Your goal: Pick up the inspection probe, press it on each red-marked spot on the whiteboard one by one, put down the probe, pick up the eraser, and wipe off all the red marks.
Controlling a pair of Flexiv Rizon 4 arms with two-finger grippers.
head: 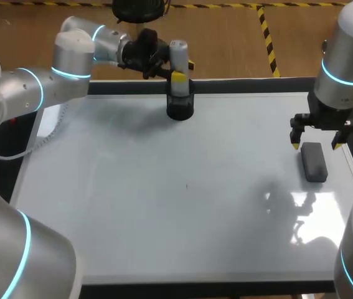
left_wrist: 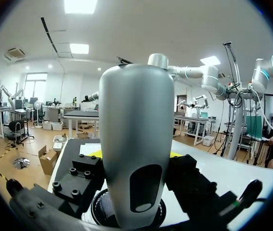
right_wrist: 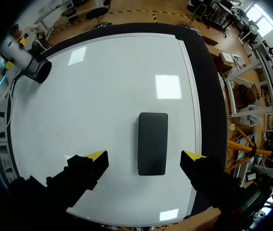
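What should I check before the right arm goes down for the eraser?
1. Right gripper open: ok, its fingers stand wide apart.
2. Eraser lined up between those fingers: ok, it lies flat on the whiteboard under the gripper.
3. Probe seated in the black cup: not yet, the left gripper still holds it at the cup.
4. Left gripper free of the probe: not ok, its jaws are still around the probe.
5. Red marks there to wipe: ok, a small one shows near the middle of the whiteboard in the head view.
6. Left arm out of the wiping path: ok, it is at the far edge.
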